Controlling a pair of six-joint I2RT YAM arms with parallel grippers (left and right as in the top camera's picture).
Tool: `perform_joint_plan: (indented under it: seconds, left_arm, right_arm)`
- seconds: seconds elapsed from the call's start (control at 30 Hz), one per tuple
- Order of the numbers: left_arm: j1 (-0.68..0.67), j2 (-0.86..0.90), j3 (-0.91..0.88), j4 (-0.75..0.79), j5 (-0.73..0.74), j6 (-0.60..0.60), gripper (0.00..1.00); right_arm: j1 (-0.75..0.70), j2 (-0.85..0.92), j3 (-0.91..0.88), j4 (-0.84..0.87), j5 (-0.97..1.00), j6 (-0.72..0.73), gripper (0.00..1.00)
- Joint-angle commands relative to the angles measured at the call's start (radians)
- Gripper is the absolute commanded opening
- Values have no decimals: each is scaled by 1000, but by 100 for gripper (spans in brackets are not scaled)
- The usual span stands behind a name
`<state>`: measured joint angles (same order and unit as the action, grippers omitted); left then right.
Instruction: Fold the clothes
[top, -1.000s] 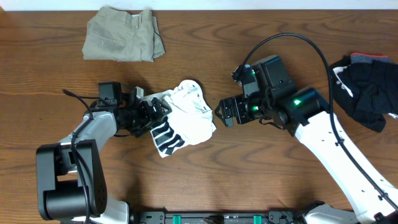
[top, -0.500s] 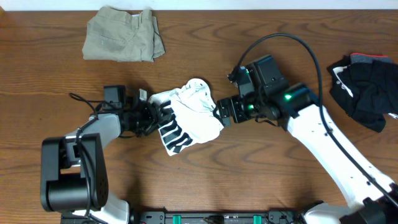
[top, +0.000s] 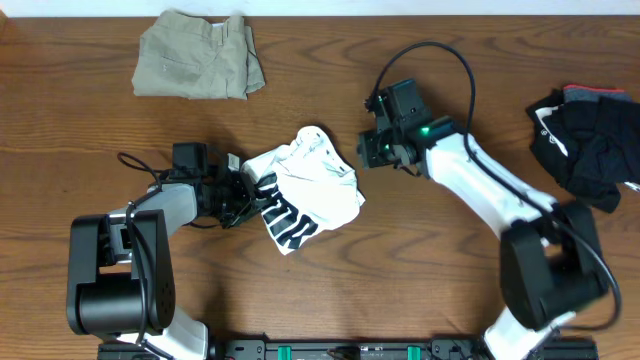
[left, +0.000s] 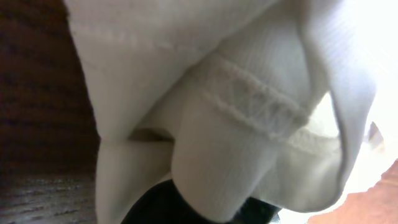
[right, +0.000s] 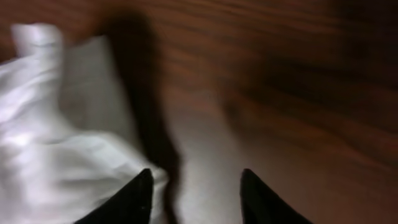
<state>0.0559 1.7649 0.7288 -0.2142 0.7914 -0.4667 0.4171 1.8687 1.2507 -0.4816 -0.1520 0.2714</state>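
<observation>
The white T-shirt (top: 310, 180) with its black block print lies crumpled at the table's middle. My left gripper (top: 247, 192) is shut on the shirt's left edge. White cloth (left: 205, 93) fills the left wrist view, and a dark finger (left: 186, 208) shows beneath it. My right gripper (top: 365, 152) hovers at the shirt's upper right edge, open. In the right wrist view its left fingertip (right: 144, 183) touches the cloth's edge (right: 62, 155), and bare wood lies between the fingers. Khaki trousers (top: 195, 68) rest at the far left and a black bundle (top: 590, 145) at the right edge.
The wooden table (top: 450, 270) carries both arm bases at its front edge. The right arm's cable (top: 450, 60) loops above the gripper.
My left gripper has closed on the shirt's left edge. My right gripper has narrowed and swung back toward the shirt's upper right. The shirt has shifted slightly right.
</observation>
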Motion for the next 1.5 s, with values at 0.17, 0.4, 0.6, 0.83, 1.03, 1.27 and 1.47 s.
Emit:
perform_joint_plan:
  seconds: [0.17,0.4,0.6,0.83,1.03,1.27,1.47]
  left_arm:
    - [-10,61,-58,-62,-154,21,6]
    - [-10,61,-58,-87,-150,28,54]
    - [-11,61,-58,-108,-147,27,98]
    - [-61,61,-58,-107,-148,25,98]
    - [-125,61,-58,-49,-148,-32,98]
    - [-132,61,-58,-20,-148,-61,97]
    - [-132,61,-58,-8,-148,-64,44]
  right_arm:
    - [5,147,4,125,-24,-10,34]
    - [51,187,4,161,-41,6,31]
    - [123,187,4,148,-39,11,31]
    - [175,187,4,124,-39,68,31]
    - [190,187,4,82,-40,77,29]
    - [193,187,4,55,-61,76,29]
    - [191,187,4,51,-69,76,30]
